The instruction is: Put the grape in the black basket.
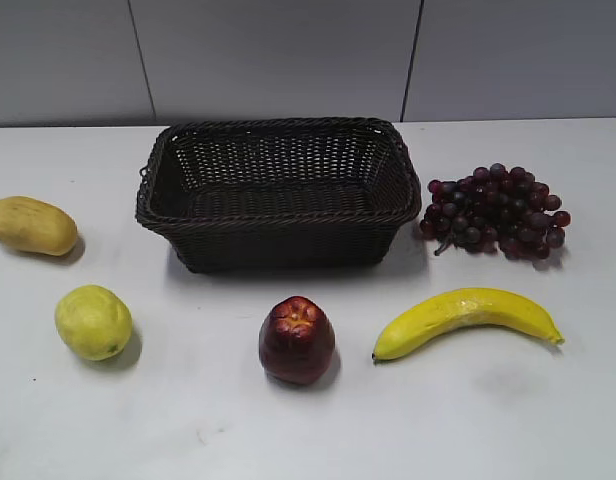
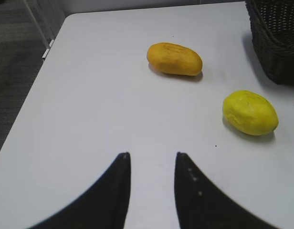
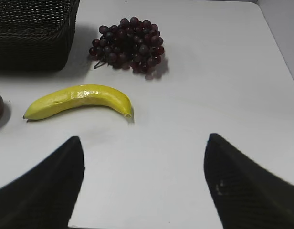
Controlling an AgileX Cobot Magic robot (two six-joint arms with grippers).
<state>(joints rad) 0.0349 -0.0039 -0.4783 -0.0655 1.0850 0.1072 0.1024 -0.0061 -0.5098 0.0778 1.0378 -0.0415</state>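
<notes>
The grape (image 1: 496, 211), a bunch of small dark purple-red grapes, lies on the white table just right of the black basket (image 1: 278, 225). The basket is a woven rectangular one at the table's middle back and holds nothing. The grape also shows in the right wrist view (image 3: 129, 44), beyond the banana, with the basket's corner (image 3: 32, 33) at top left. My right gripper (image 3: 144, 140) is wide open and empty over bare table, well short of the grape. My left gripper (image 2: 152, 155) is open and empty over the table's left part. Neither gripper shows in the exterior view.
A yellow banana (image 1: 468, 316) lies in front of the grape. A dark red apple (image 1: 297, 339) sits in front of the basket. A yellow lemon (image 1: 93, 321) and an orange-yellow mango (image 1: 31, 225) lie at the left. The table's left edge (image 2: 37, 81) shows in the left wrist view.
</notes>
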